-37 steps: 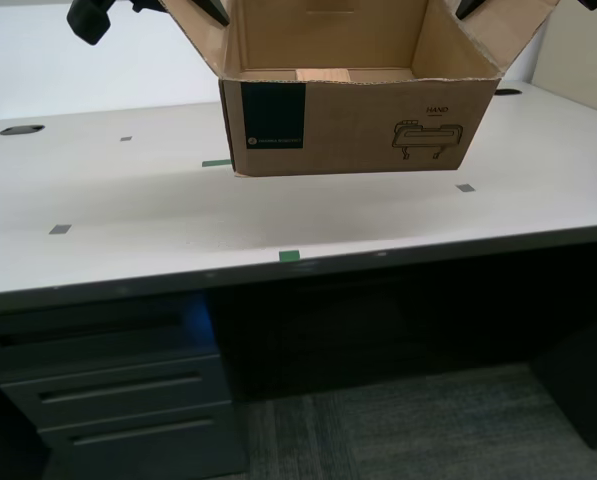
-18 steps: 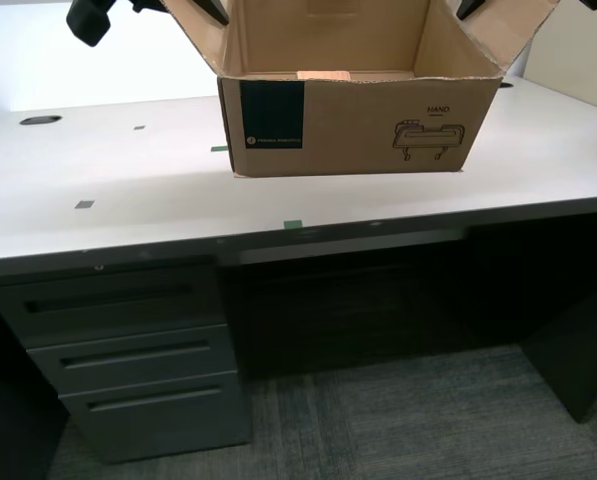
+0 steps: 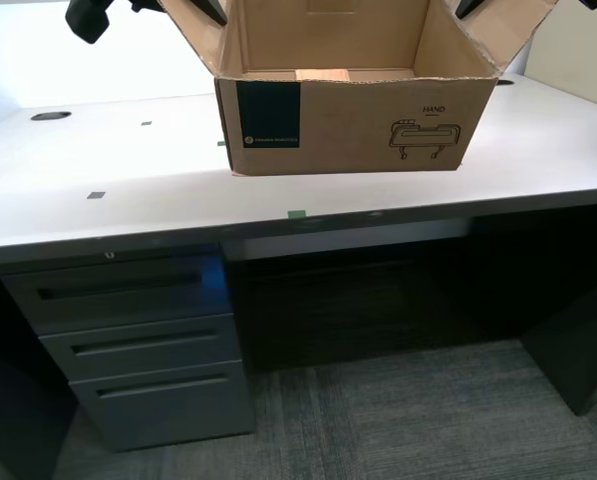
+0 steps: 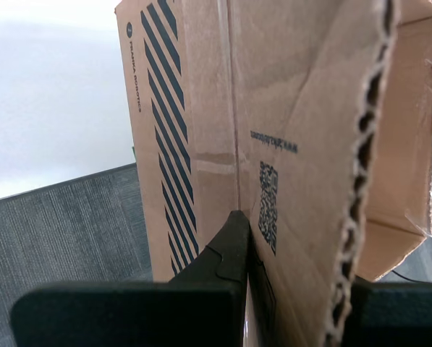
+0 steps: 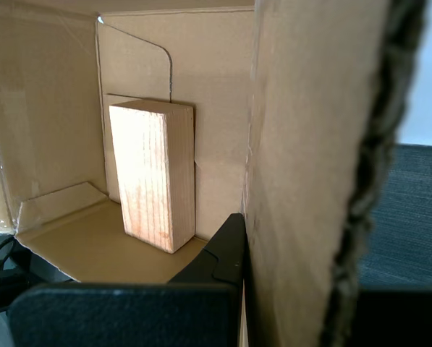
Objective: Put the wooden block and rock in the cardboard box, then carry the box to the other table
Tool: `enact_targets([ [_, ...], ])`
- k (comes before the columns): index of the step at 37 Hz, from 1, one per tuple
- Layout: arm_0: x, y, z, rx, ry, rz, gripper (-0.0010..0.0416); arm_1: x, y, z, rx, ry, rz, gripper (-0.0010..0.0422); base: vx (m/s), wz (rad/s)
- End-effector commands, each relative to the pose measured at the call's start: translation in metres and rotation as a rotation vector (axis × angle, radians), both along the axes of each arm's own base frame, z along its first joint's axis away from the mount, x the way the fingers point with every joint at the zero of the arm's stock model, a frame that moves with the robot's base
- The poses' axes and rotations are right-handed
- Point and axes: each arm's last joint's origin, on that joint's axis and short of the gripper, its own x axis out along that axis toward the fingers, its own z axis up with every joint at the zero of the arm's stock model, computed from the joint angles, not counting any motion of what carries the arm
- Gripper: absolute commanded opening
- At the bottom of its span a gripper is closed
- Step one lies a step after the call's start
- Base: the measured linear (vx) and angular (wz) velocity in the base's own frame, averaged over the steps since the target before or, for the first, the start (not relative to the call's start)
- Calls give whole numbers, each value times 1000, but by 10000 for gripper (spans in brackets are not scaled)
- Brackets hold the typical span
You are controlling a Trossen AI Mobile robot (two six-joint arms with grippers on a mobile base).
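In the exterior view you see the cardboard box (image 3: 343, 100) held up in the air above the table (image 3: 128, 185), flaps spread open, its navy label and line drawing facing the camera; a sliver of the wooden block (image 3: 322, 74) shows over the front rim, inside the box near its front wall. Small green tape marks (image 3: 296, 214) dot the table along its near edge, and a drawer unit (image 3: 143, 345) sits under the table at the exterior view's left. In the second wrist view your second tool (image 4: 288, 289) is clamped narrow on a side flap of the box, one dark finger (image 4: 226, 249) pressed flat against the printed outer face beside a QR code. In the first wrist view your first tool (image 5: 288, 289) pinches the opposite flap the same way, and you look past it into the box, where the wooden block rests on the box floor against a wall. The rock is not visible to you in any view.
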Motion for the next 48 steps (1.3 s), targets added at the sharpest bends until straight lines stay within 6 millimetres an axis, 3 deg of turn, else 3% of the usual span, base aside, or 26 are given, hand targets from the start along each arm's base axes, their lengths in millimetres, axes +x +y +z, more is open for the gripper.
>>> enact_targets([
  [1,0,0,0,6,-1,4,-1,0,0,1,10,-26,-19,-1,-50,69],
  [20,0,1,1,6,-6,9,-1,-4,-4,0,5,2,-53,-1,-35,193],
  [48,0,3,1,11,-5,2,-1,-3,-5,1,6,-22,-69,-1,-29,380],
])
